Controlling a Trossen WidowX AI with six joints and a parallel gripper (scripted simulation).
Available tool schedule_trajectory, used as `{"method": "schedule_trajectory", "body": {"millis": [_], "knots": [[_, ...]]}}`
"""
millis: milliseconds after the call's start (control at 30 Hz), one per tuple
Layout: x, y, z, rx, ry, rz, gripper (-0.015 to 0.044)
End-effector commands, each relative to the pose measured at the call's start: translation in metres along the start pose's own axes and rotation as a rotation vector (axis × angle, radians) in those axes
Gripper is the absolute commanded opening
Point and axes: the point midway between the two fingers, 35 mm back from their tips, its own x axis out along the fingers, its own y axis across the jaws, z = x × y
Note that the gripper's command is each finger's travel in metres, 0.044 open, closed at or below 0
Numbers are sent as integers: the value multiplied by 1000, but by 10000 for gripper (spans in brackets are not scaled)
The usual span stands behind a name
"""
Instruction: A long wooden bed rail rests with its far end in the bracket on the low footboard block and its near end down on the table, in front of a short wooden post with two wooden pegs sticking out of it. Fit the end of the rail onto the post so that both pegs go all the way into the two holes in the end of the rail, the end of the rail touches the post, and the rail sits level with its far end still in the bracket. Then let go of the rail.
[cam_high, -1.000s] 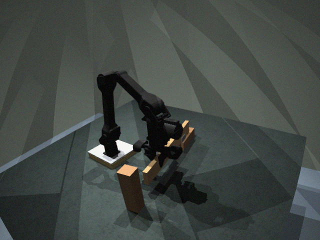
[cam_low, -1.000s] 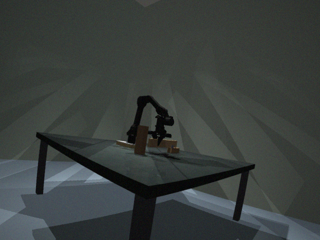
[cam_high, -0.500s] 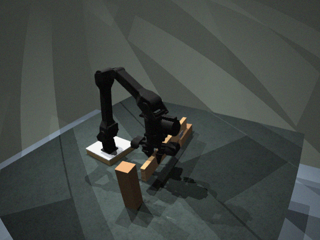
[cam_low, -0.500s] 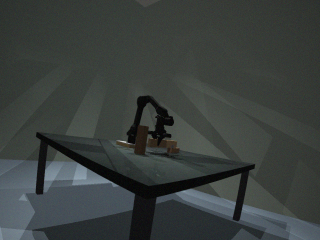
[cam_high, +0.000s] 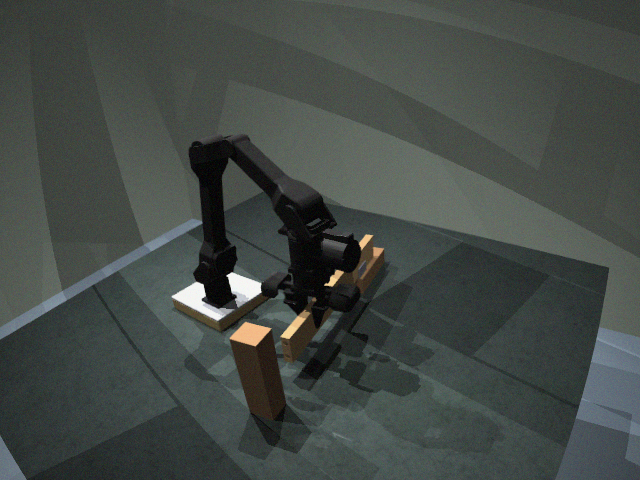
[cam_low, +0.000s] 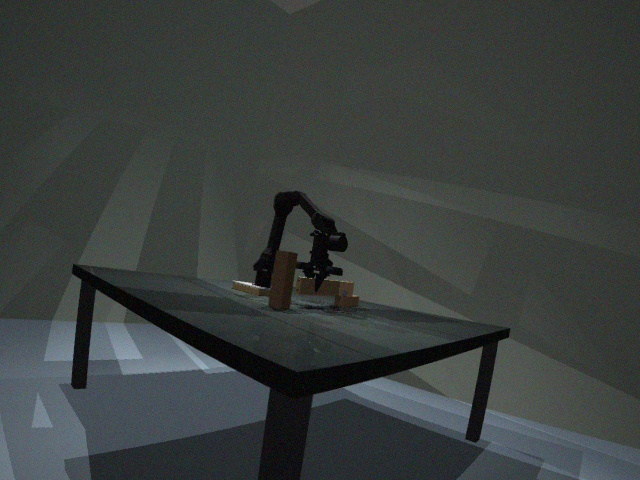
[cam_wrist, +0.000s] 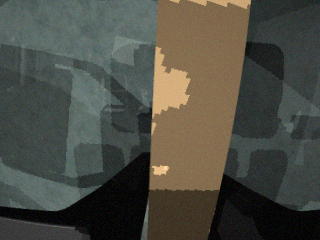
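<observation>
Pincer (cam_high: 310, 310) pointing straight down, its fingers pinching the rail (cam_high: 305, 326) from both sides, a little way back from the rail's near end. From the wrist view the rail (cam_wrist: 196, 127) runs up the middle as a long wooden strip, with the dark fingers pressed against its two long edges at the bottom.

Taking the post (cam_high: 257, 369) as the landmark: it stands upright on the bench (cam_high: 465, 361), and the rail's near end sits just beside its upper part, off to one side and apart from it, not against its face. That end looks lifted off the bench. Two small dark holes show in the end face. The pegs cannot be made out.

Beyond the post, the rail runs back to the footboard block (cam_high: 373, 260), where its far end rests. The arm's white base plate (cam_high: 217, 299) lies behind the post, beside the rail.

From the exterior view, the post (cam_low: 283, 280) hides the rail's near end.
</observation>
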Motion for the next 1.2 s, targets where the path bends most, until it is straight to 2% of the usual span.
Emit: {"method": "schedule_trajectory", "body": {"millis": [0,1167], "knots": [[0,0,1,2,-5,-4,0],[0,0,-2,2,-5,-4,0]]}}
